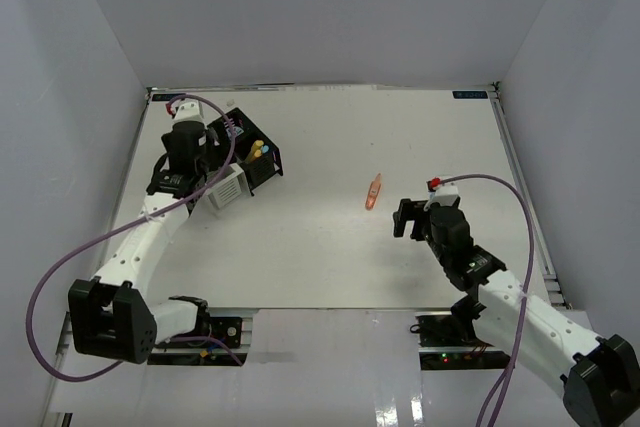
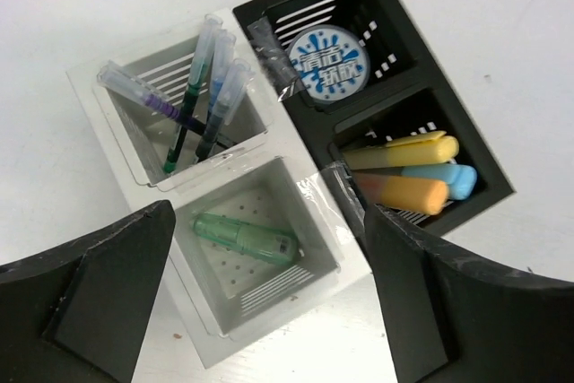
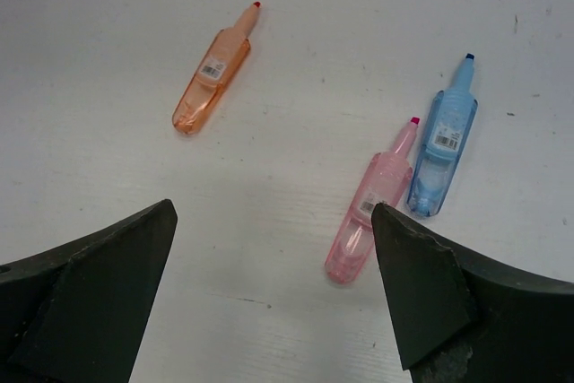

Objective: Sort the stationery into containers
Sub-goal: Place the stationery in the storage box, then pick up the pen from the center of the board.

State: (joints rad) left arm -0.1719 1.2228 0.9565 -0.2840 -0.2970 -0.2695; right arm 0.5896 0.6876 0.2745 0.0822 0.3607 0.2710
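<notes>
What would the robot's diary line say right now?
left pincer: open, over green marker in white box | right pincer: open, near pink marker, blue marker | orange marker: loose on table

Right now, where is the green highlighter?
In the left wrist view, the green highlighter lies flat in the white compartment nearest the bottom edge, beside the pen compartment and left of the black compartment with other highlighters.

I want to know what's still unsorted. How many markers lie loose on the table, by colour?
orange marker: 1
pink marker: 1
blue marker: 1
Total: 3
</notes>
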